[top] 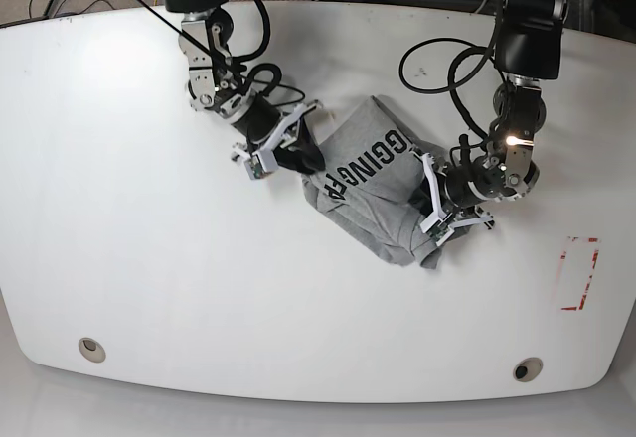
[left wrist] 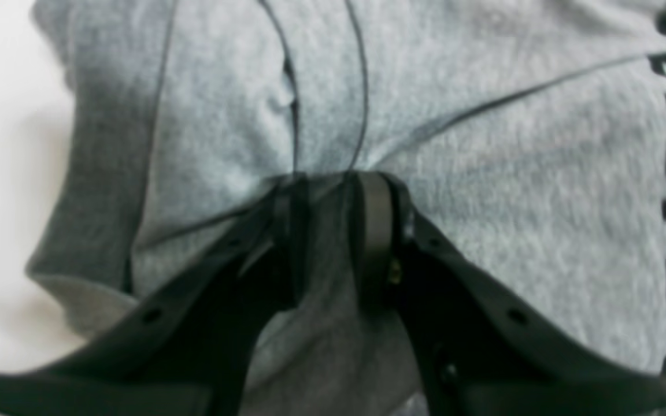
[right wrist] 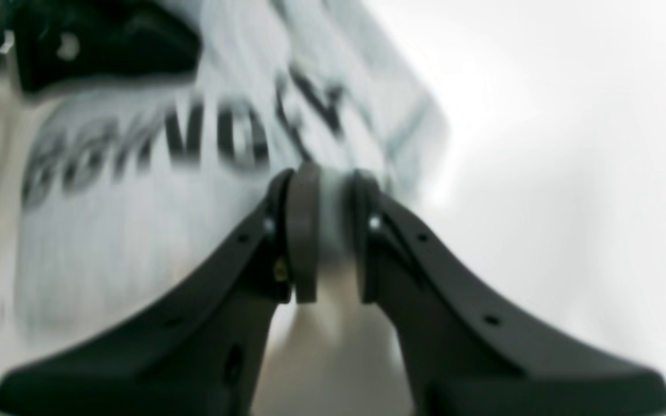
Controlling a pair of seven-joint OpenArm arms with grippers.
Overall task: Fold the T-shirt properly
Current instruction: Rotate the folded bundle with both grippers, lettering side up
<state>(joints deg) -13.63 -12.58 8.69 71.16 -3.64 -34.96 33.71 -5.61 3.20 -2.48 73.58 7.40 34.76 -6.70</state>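
Two black grippers are clamped on the crumpled heather-grey cotton T-shirt (top: 373, 184) with black lettering: a gathered fold is pinched by the left gripper (left wrist: 333, 190), its opposite edge by the right gripper (right wrist: 327, 190), the cloth bunched between them on the white table (top: 149, 278).

white table (top: 119, 258) | red rectangle mark (top: 579, 273) near its right edge

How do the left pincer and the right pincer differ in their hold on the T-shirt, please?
The left pincer pinches a thick bunch of T-shirt with creases fanning out; the right pincer holds a thin edge. In the base view, left grips the shirt's right side, right its left. Both are shut on cloth.
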